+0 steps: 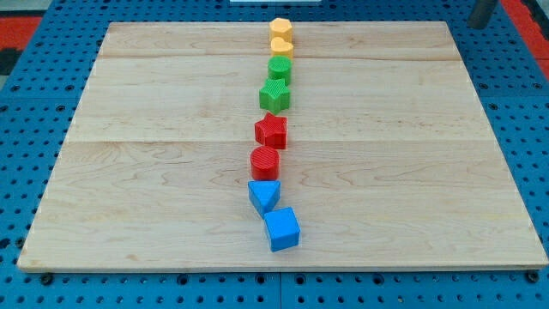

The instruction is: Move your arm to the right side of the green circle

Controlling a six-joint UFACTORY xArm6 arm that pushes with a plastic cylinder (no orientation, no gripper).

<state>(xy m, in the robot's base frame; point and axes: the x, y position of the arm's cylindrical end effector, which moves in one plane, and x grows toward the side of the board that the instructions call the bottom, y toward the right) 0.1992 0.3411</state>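
The green circle (280, 68) sits in the upper part of the wooden board (154, 172), third from the top in a single column of blocks running from the view's top to its bottom near the board's middle. It is round, so I can make out no long axis or heading. Above it are a yellow hexagon (281, 28) and a yellow heart (281, 45); touching below is a green star (275, 94), then a red star (271, 130), a red circle (265, 160), a blue triangle (264, 195) and a blue cube (281, 228). Bare wood spreads wide on both sides of the column. A dark rod (481, 13) shows at the view's top right corner, beyond the board's edge; I cannot see my tip, and the rig has no jaws.
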